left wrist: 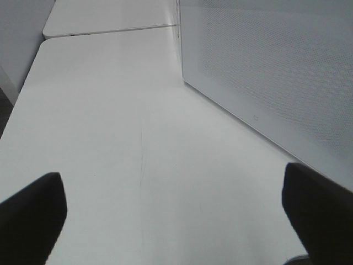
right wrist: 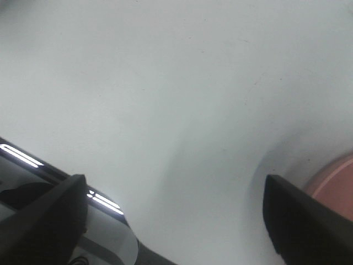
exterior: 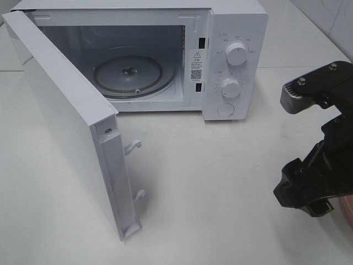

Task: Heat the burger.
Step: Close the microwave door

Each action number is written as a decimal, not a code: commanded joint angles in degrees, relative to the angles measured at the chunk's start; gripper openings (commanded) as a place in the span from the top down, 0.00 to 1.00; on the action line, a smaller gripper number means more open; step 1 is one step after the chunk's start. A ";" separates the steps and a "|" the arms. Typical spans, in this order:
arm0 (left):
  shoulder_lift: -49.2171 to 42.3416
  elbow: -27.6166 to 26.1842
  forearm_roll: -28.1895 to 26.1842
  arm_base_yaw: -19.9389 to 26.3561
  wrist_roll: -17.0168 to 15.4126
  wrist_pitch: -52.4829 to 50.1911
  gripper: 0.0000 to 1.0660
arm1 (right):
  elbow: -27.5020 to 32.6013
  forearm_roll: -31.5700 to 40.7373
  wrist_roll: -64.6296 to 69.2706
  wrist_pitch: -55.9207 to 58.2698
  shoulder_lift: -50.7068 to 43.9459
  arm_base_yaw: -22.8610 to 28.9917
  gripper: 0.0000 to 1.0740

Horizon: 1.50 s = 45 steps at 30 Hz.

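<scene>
The right pincer [right wrist: 174,212] stands wide, holding nothing, above bare table [right wrist: 165,83]; a pink plate [right wrist: 336,182] edge lies just beside one finger. The left pincer [left wrist: 174,215] gapes wide, empty, beside the microwave door [left wrist: 276,72]. The burger is nowhere visible.

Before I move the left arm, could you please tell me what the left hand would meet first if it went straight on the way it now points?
The left hand is open with bare white table ahead. The open microwave door lies to one side, apparently just off that line, though depth is hard to judge.
</scene>
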 commanded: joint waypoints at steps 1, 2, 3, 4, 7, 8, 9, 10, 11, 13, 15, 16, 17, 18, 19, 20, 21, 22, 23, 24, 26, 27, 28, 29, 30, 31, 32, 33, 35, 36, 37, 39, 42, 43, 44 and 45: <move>-1.03 0.17 0.06 0.23 -0.06 -0.17 0.06 | -2.69 2.52 -1.95 5.56 -1.09 -0.34 0.19; -1.03 0.17 0.06 0.23 -0.06 -0.17 0.06 | -2.69 2.52 -1.95 5.56 -1.09 -0.34 0.19; -1.03 0.17 0.06 0.23 -0.06 -0.17 0.06 | -3.04 2.64 -1.95 6.82 -1.20 -0.34 0.20; -1.03 0.17 0.06 0.23 -0.06 -0.17 0.06 | -3.84 2.81 -2.06 9.00 -2.01 -0.34 0.21; -1.03 0.17 0.06 0.23 -0.06 -0.17 0.06 | -4.18 3.27 -2.98 11.00 -3.78 -0.34 0.22; -1.03 0.17 0.06 0.23 -0.06 -0.17 0.06 | -4.18 3.27 -2.98 11.00 -3.78 -0.34 0.22; -1.03 0.17 0.06 0.23 -0.06 -0.17 0.06 | -4.18 3.44 -3.15 12.38 -5.50 -0.34 0.23; -1.03 0.17 0.06 0.23 -0.06 -0.17 0.06 | -4.18 3.44 -3.15 12.38 -5.50 -0.34 0.23; -1.03 0.17 0.06 0.23 -0.06 -0.17 0.06 | -4.18 3.44 -3.15 13.87 -7.33 -0.34 0.24; -1.03 0.17 0.06 0.23 -0.06 -0.17 0.06 | -4.18 3.44 -3.15 14.44 -8.37 -0.34 0.24; -1.03 0.17 0.06 0.23 -0.06 -0.17 0.06 | -4.18 3.44 -3.15 15.58 -10.66 -0.34 0.25; -1.03 0.17 0.06 0.23 -0.06 -0.17 0.06 | -4.18 3.44 -3.15 16.04 -11.63 -0.34 0.25; -1.03 0.17 0.06 0.23 -0.06 -0.17 0.06 | -4.18 3.44 -3.15 17.25 -13.81 -0.34 0.25; -1.03 0.17 0.06 0.23 -0.06 -0.17 0.06 | -4.18 3.44 -3.15 17.25 -13.81 -0.34 0.25; -1.03 0.17 0.06 0.23 -0.06 -0.17 0.06 | -4.18 3.44 -3.15 18.56 -16.56 -0.34 0.25; -1.03 0.17 0.06 0.23 -0.06 -0.17 0.06 | -4.13 3.44 -3.15 19.08 -17.76 -0.34 0.25; -1.03 0.17 0.06 0.23 -0.06 -0.17 0.06 | -4.13 3.44 -3.15 19.08 -17.76 -0.34 0.25; -1.03 0.17 0.06 0.23 -0.06 -0.17 0.06 | -3.84 3.38 -3.15 19.65 -20.86 -0.34 0.25; -1.03 0.17 0.06 0.23 -0.06 -0.17 0.06 | -3.84 3.38 -3.15 19.65 -20.86 -0.34 0.25; -1.03 0.17 0.06 0.23 -0.06 -0.17 0.06 | -3.27 3.04 -3.32 19.88 -24.01 -0.63 0.25; -1.03 0.17 0.06 0.23 -0.06 -0.17 0.06 | -2.75 3.04 -3.44 19.88 -25.21 -1.20 0.25; -1.03 0.17 0.06 0.23 -0.06 -0.17 0.06 | -1.66 3.04 -3.61 20.17 -27.67 -3.04 0.26; -1.03 0.17 0.06 0.23 -0.06 -0.17 0.06 | -1.09 3.04 -3.90 20.51 -29.11 -4.41 0.26; -1.03 0.17 0.06 0.23 -0.06 -0.17 0.06 | -1.09 3.04 -3.90 20.51 -29.11 -4.41 0.26; -1.03 0.17 0.06 0.23 -0.06 -0.17 0.06 | -0.29 3.21 -5.04 21.14 -31.80 -7.05 0.26; -1.03 0.17 0.06 0.23 -0.06 -0.17 0.06 | -0.29 3.21 -5.04 21.14 -31.80 -7.05 0.26; -1.03 0.17 0.06 0.23 -0.06 -0.17 0.06 | 0.46 3.55 -6.42 21.26 -34.26 -9.74 0.27; -1.03 0.17 0.06 0.23 -0.06 -0.17 0.06 | 0.80 3.72 -6.99 21.03 -35.70 -10.94 0.27; -1.03 0.17 0.06 0.23 -0.06 -0.17 0.06 | 1.60 4.01 -7.91 20.68 -38.22 -12.89 0.28; -1.03 0.17 0.06 0.23 -0.06 -0.17 0.06 | 2.12 4.24 -8.48 20.57 -39.65 -14.04 0.28; -1.03 0.17 0.06 0.23 -0.06 -0.17 0.06 | 2.12 4.24 -8.48 20.57 -39.65 -14.04 0.28; -1.03 0.17 0.06 0.23 -0.06 -0.17 0.06 | 4.07 5.04 -9.22 20.11 -44.86 -17.65 0.29; -1.03 0.17 0.06 0.23 -0.06 -0.17 0.06 | 4.87 5.21 -9.17 19.82 -47.27 -19.19 0.29; -1.03 0.17 0.06 0.23 -0.06 -0.17 0.06 | 4.87 5.21 -9.17 19.82 -47.27 -19.19 0.29; -1.03 0.17 0.06 0.23 -0.06 -0.17 0.06 | 5.56 5.21 -9.17 19.19 -50.02 -20.68 0.29; -1.03 0.17 0.06 0.23 -0.06 -0.17 0.06 | 6.36 5.21 -9.17 18.39 -52.43 -22.17 0.29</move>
